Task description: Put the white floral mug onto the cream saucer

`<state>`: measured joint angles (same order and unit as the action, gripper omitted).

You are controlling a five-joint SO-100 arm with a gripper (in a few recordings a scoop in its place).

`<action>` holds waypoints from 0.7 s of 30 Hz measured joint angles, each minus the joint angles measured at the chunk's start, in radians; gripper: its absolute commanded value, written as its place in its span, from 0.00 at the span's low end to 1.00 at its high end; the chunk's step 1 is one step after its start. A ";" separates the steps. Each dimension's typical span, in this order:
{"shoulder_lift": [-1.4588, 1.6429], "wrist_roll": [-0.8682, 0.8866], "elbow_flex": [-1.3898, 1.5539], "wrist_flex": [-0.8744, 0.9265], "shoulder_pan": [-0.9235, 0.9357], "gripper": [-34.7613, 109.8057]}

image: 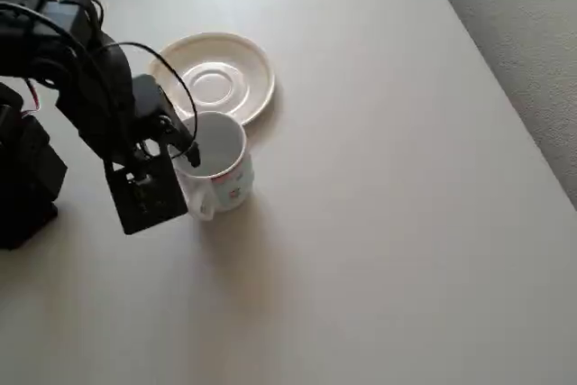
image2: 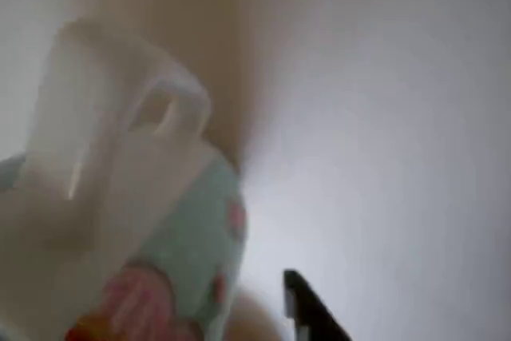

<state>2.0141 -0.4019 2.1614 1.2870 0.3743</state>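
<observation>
Plain beige table (image: pixel 379 223), smooth top, grey carpeted floor (image: pixel 532 33) past its right edge in overhead view. On it: cream saucer (image: pixel 257 74) upper left; white floral mug (image: pixel 230 173) just below, upright, rim overlapping saucer's edge from this angle.

1. The counter (image: pixel 379 223) — pale beige, smooth and matte — fills most of the overhead view.
2. Past its right edge lies grey carpeted floor (image: pixel 527 24) — speckled, a shade darker than the counter.
</observation>
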 measured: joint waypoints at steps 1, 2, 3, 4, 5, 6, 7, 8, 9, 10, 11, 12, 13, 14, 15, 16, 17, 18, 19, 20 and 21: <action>-0.011 0.000 0.014 -0.021 0.000 0.35; -0.018 0.000 0.023 -0.038 0.000 0.35; -0.018 0.000 0.026 -0.043 0.002 0.35; -0.020 0.000 0.026 -0.046 0.002 0.35; -0.032 0.000 0.034 -0.063 -0.002 0.35; -0.060 0.000 0.037 -0.086 -0.002 0.35; -0.075 -0.002 0.035 -0.101 0.002 0.34; -0.081 -0.002 0.035 -0.109 0.000 0.33; -0.097 -0.002 0.029 -0.121 -0.002 0.32; -0.114 -0.002 0.021 -0.149 -0.002 0.31; -0.146 0.000 0.026 -0.160 0.003 0.30; -0.158 -0.002 0.040 -0.155 0.009 0.29; -0.167 0.000 0.038 -0.169 0.011 0.27; -0.175 0.000 0.020 -0.181 0.006 0.26; -0.179 0.000 0.021 -0.181 0.005 0.24; -0.176 0.000 0.028 -0.193 0.005 0.23; -0.186 0.000 0.020 -0.198 0.005 0.23; -0.190 -0.003 0.020 -0.198 0.005 0.23; -0.193 -0.002 0.018 -0.198 0.006 0.23; -0.193 -0.006 0.018 -0.202 0.006 0.23; -0.193 -0.006 0.018 -0.204 0.006 0.23</action>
<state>1.8208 -0.4080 2.1798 1.0830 0.3804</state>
